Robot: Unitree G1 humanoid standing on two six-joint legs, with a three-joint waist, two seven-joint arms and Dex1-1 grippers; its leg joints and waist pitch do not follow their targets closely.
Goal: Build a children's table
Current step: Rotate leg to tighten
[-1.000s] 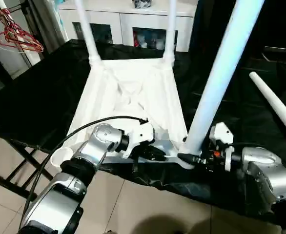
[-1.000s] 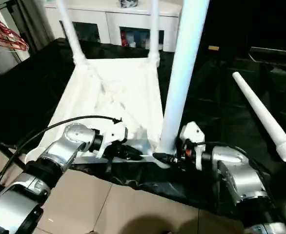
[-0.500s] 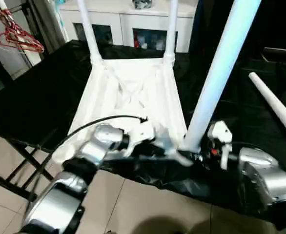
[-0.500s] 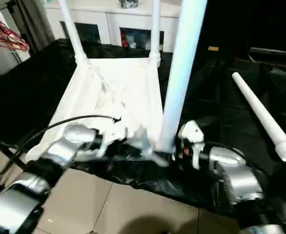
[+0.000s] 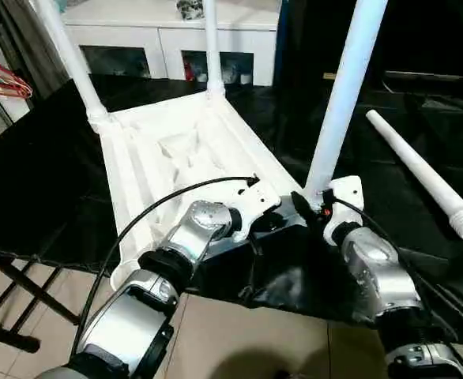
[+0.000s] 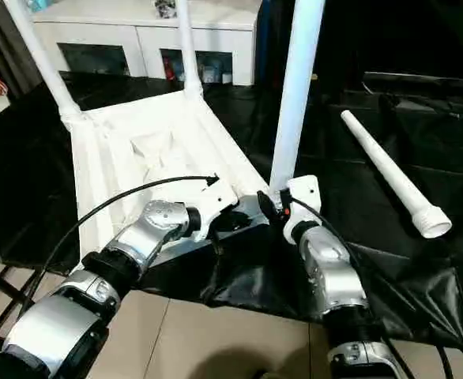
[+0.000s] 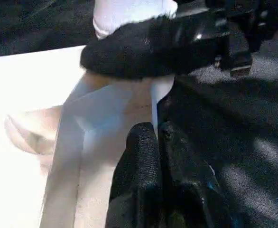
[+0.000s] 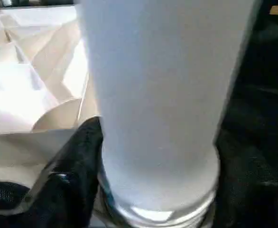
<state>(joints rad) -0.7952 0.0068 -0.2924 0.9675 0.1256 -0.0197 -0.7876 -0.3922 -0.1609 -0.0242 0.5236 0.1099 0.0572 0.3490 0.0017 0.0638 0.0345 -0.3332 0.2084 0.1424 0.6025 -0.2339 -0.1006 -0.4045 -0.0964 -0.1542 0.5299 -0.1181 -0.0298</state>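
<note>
Right wrist view, right end effector (image 8: 153,190) clasping upright leg (image 8: 153,95)

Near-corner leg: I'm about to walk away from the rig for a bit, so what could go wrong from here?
The upright leg may not be fully seated in its corner socket; if the right gripper lets go, it could lean or fall. The tabletop overhangs the bench's near edge, so pushing could slide it off. The loose leg lying on the black cloth could roll.
</note>
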